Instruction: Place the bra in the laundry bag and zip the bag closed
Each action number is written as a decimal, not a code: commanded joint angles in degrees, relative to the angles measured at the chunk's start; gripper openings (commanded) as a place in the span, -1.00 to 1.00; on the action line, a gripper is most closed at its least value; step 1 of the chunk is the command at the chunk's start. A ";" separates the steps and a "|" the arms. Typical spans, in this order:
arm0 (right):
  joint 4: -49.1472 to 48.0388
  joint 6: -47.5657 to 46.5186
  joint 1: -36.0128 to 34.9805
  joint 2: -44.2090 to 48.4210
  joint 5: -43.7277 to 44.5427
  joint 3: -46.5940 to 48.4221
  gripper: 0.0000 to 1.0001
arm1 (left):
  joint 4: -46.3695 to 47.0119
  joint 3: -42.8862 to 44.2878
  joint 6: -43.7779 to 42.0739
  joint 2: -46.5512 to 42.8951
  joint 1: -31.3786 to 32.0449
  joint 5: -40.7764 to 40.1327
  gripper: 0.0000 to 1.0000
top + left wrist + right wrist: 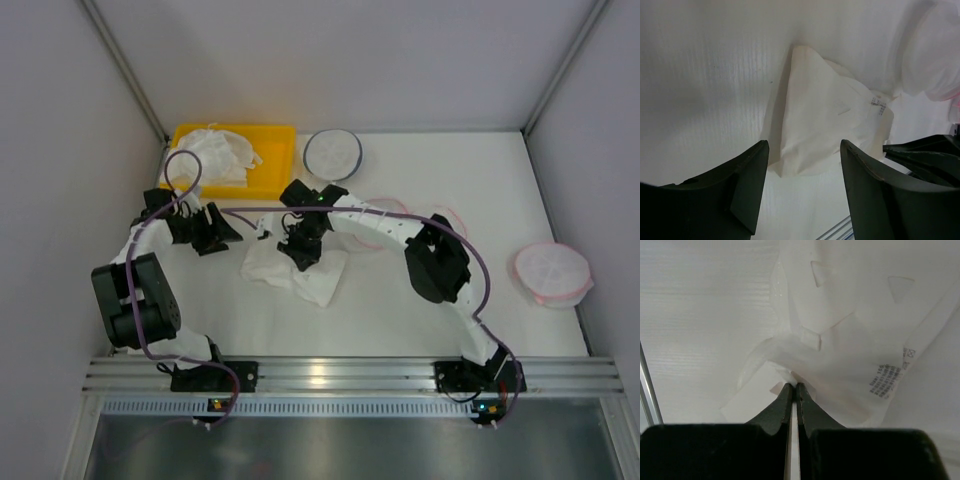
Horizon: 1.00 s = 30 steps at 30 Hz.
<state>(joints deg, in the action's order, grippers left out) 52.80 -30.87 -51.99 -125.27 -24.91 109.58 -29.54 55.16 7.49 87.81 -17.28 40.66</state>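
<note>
The white bra [322, 280] lies crumpled on the table in the middle. My right gripper [300, 256] reaches down onto it. In the right wrist view the gripper [795, 386] is shut on a fold of the bra's fabric [840, 340], next to its care label. My left gripper [232, 234] is open and empty just left of the bra. In the left wrist view its jaws [804, 150] stand wide apart before the bra [825, 120]. A pink-rimmed laundry bag [550, 272] lies at the far right. Another pink rim [452, 218] shows behind the right arm, mostly hidden.
A yellow bin [270, 135] with several white garments stands at the back left. A round white bag with a dark rim [332, 152] lies beside it. Grey walls enclose the table on three sides. A metal rail [330, 375] runs along the near edge.
</note>
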 commanded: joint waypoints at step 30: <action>-11.58 18.30 9.70 25.33 -6.72 -19.57 0.27 | 5.19 0.39 3.06 15.72 -2.23 8.55 -0.12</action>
<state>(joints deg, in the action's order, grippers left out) 42.48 -16.51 -45.17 -103.07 -27.16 93.71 -27.31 54.22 10.61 102.69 -19.11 44.97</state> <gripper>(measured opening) 0.641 0.449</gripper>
